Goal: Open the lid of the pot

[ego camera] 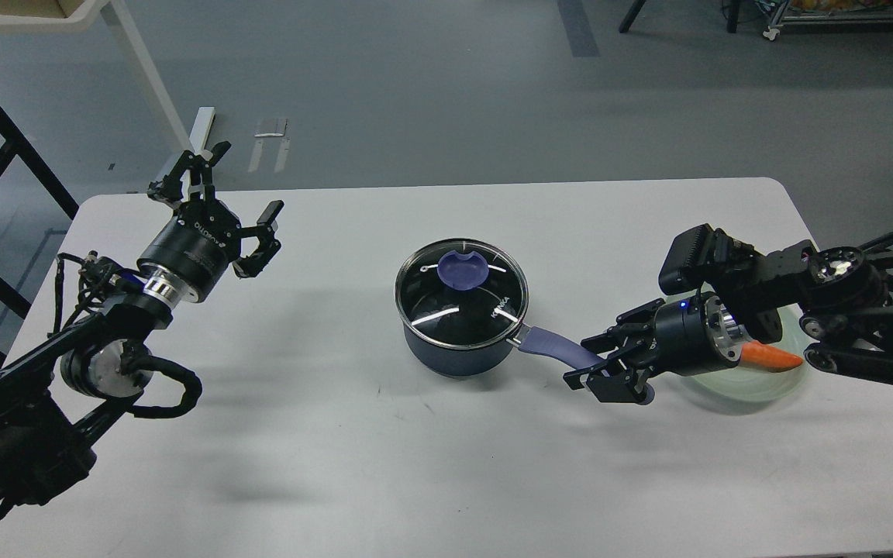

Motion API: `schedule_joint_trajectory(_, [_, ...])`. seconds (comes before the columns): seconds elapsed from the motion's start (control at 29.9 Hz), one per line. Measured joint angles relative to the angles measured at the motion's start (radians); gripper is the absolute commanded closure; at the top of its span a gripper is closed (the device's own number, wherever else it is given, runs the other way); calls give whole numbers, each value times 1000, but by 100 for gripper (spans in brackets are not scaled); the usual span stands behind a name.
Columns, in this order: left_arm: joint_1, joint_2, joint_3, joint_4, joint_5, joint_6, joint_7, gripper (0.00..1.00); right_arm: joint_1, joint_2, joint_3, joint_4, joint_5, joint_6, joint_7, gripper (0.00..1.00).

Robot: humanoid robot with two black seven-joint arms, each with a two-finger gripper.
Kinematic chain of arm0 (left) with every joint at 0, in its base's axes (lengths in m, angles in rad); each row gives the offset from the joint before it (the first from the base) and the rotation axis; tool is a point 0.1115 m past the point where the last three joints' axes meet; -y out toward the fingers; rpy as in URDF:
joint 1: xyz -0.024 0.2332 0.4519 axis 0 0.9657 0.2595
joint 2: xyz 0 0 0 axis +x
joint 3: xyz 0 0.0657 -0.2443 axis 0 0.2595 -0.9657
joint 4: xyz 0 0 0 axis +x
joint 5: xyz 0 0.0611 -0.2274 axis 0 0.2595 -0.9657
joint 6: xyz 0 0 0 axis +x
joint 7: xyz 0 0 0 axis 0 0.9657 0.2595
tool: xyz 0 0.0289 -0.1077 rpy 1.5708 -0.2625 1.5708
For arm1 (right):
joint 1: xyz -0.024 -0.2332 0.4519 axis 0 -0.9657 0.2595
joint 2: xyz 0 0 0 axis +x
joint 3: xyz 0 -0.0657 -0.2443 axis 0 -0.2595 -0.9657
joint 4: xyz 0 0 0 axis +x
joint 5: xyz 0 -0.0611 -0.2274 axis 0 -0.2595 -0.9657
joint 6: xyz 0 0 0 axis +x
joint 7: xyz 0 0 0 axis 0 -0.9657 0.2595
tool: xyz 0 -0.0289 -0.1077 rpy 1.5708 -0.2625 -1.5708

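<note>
The navy-blue pot [458, 353] stands in the middle of the white table, its purple-blue handle [551, 346] pointing right and toward me. The clear glass lid [462, 291] with its purple-blue knob [463, 268] sits flat on the pot. My right gripper [598, 363] is open, its fingers on either side of the handle's far end, which they partly hide. My left gripper [218, 190] is open and empty, raised over the table's far left, well away from the pot.
A pale green plate [756, 384] holding an orange carrot [772, 357] lies right of the pot, partly under my right arm. The white table [384, 457] ends at a rounded far edge; black shelving stands at the far left.
</note>
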Motion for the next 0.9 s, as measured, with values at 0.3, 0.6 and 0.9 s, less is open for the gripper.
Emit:
schedule_joint_trajectory(0.3, [-1, 0, 1, 0, 2, -1, 0, 1, 1, 6, -25, -4, 0, 1, 0, 59])
schedule_joint_trajectory(0.6, [-24, 20, 14, 3, 27, -3, -37, 1, 5, 6, -27, -5, 0, 1, 0, 71])
schedule_joint_trajectory(0.9, [-173, 115, 54, -8, 689, -28, -90, 1, 12, 0, -27, -4, 2, 1, 1, 71])
